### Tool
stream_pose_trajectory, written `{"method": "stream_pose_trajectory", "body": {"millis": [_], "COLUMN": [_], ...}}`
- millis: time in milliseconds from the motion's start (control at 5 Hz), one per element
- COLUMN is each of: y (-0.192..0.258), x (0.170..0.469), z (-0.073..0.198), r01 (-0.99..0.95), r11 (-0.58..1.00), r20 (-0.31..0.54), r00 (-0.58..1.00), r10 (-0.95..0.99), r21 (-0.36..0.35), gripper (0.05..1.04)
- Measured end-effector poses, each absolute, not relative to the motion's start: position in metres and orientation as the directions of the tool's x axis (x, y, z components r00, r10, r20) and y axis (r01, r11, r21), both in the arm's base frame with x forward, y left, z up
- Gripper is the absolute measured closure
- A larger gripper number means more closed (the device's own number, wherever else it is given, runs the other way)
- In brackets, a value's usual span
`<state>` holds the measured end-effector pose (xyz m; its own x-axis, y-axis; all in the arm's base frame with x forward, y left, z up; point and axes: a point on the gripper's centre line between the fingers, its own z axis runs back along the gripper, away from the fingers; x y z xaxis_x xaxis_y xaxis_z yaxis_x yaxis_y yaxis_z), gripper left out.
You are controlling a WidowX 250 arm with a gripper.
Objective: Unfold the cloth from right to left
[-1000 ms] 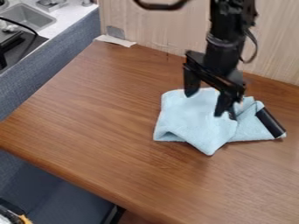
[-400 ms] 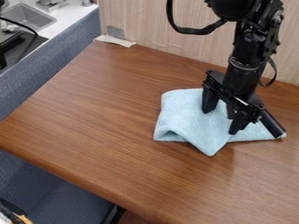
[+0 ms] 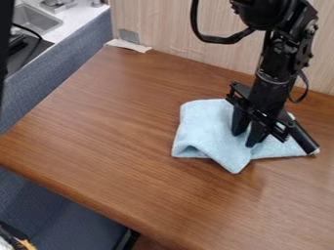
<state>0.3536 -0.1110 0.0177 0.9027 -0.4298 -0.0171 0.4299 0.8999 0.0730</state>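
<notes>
Cloth (image 3: 207, 122), one, pale blue, folded; located on the tabletop (image 3: 117, 132), directly beneath the end effector (image 3: 246, 138) and spreading to either side; end effector set narrow, a slight gap between its fingers; firm hold not evident; black tube (image 3: 302, 137), just right of the end effector, over a cloth corner; handling presumably light, limp, grippy, unbreakable; best grasp probably the upper layer's free edge, tube avoided.
</notes>
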Motion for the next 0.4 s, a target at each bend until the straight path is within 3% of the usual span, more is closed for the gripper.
{"method": "stream_pose_trajectory", "body": {"millis": [200, 400], "y": [-0.1109, -0.1095], "x": [0.3527, 0.3504], "z": [0.0167, 0.0145], "r01": [0.427, 0.427], "r11": [0.902, 0.901], "r20": [-0.018, -0.026], "r00": [0.904, 0.904], "r10": [-0.427, -0.426], "r21": [0.071, 0.074], "gripper": [0.916, 1.022]}}
